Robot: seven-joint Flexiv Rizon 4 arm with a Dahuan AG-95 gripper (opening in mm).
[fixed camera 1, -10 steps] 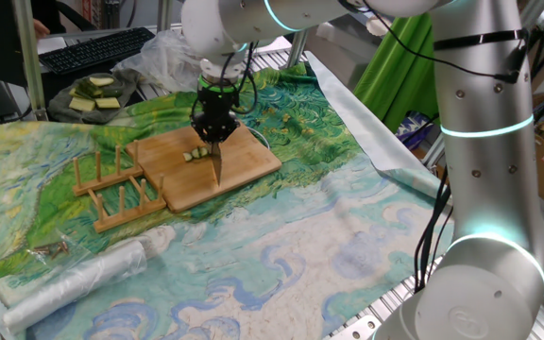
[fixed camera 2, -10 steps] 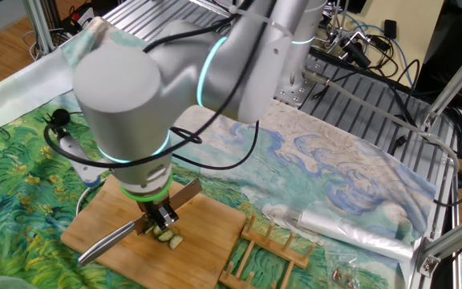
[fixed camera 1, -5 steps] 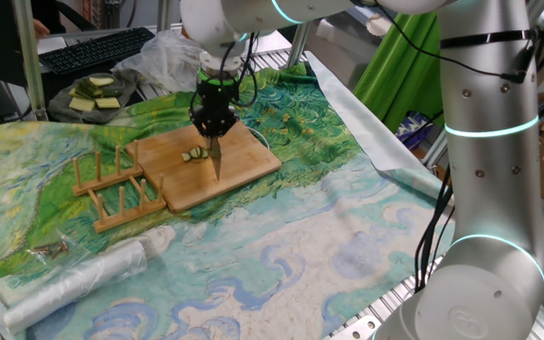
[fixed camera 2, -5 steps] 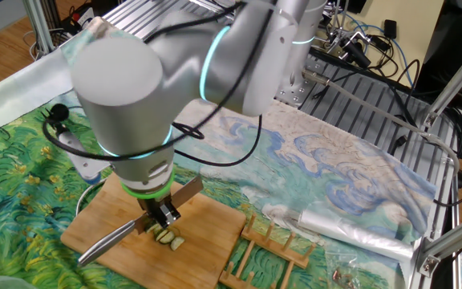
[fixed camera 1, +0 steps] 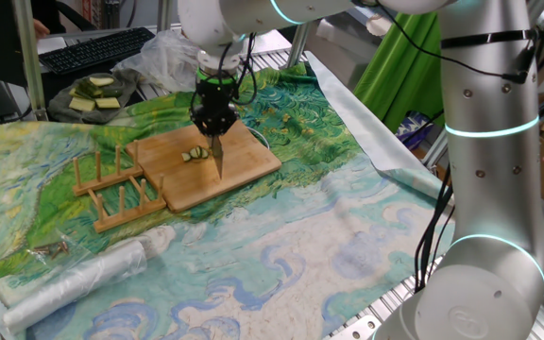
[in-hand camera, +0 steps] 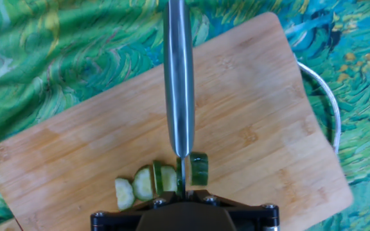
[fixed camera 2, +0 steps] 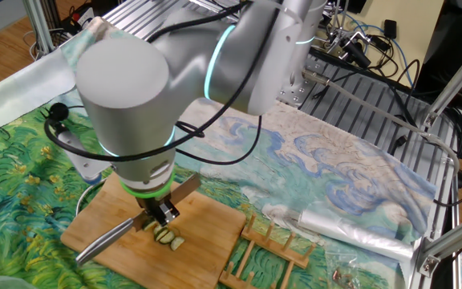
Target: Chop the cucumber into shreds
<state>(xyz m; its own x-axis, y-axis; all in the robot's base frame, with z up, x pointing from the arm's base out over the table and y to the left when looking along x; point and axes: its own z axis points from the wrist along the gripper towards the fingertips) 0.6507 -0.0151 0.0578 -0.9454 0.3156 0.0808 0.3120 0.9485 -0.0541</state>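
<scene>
Small cucumber pieces [in-hand camera: 153,183] with dark green skin and pale flesh lie on the wooden board [in-hand camera: 249,115]; one chunk [in-hand camera: 198,168] sits apart to the right of the blade. They also show on the board in one fixed view [fixed camera 1: 195,155] and the other fixed view [fixed camera 2: 167,236]. My gripper [in-hand camera: 182,200] is shut on a knife [in-hand camera: 178,83], whose blade points down between the pieces. The gripper shows in one fixed view [fixed camera 1: 214,121] and the other fixed view [fixed camera 2: 156,213]. The fingertips are hidden by the gripper body.
A wooden dish rack [fixed camera 1: 116,187] stands left of the board. Pale cucumber slabs [fixed camera 1: 93,93] sit on a crumpled dark bag at the back left. A rolled plastic bag [fixed camera 1: 83,276] lies at the front left. A white cable [in-hand camera: 326,109] curves past the board's right edge.
The gripper and knife have risen slightly; the cucumber pieces stay where they were.
</scene>
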